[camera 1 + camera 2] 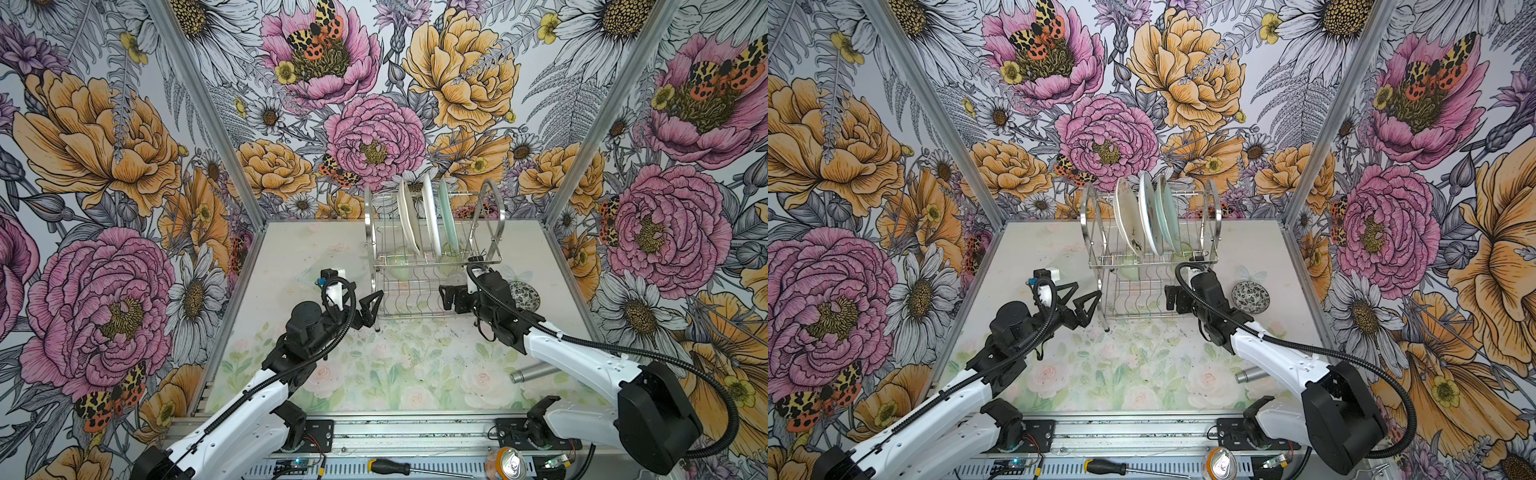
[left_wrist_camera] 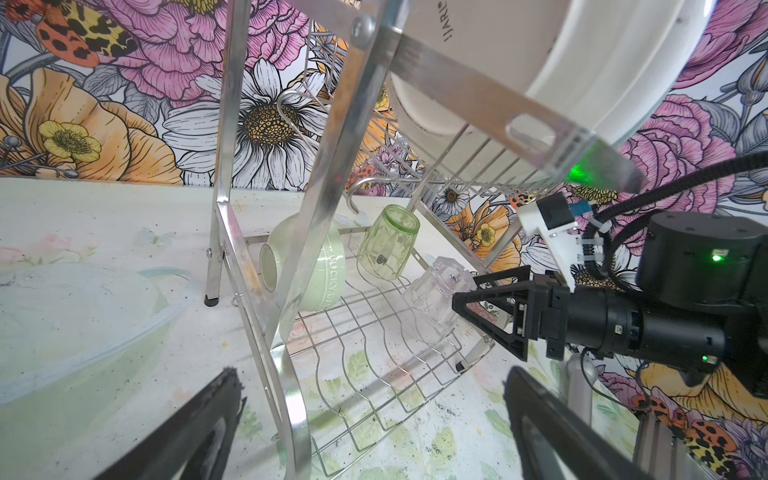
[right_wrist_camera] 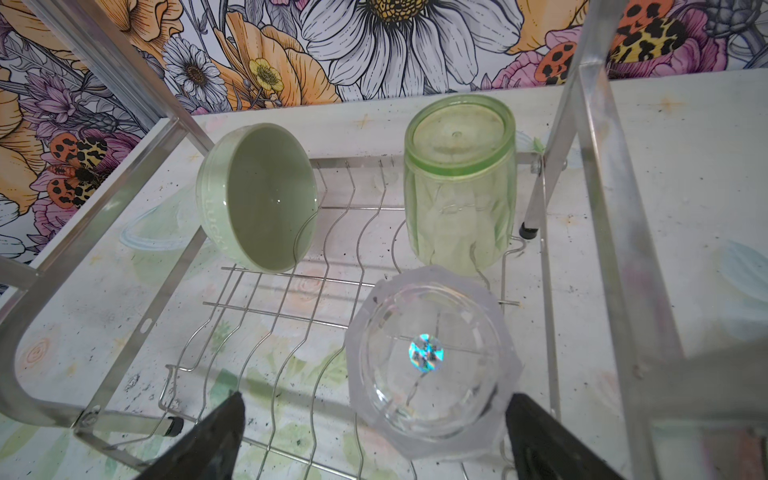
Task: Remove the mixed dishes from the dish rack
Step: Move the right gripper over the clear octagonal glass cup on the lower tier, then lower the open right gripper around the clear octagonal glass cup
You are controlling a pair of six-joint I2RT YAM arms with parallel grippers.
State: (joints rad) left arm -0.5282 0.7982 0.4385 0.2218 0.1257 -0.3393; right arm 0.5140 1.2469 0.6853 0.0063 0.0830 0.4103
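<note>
My right pincer (image 3: 374,409) is spread and empty, squared on the upside-down clear glass (image 3: 428,357) to straddle it. My left pincer (image 1: 371,309) is spread and empty, parked outside the dish rack (image 1: 368,224).

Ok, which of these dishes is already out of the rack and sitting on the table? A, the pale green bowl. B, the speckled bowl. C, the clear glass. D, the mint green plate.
B: the speckled bowl sits on the table beside the dish rack, while the pale green bowl and clear glass are on its lower shelf and the mint green plate stands in its upper slots.
</note>
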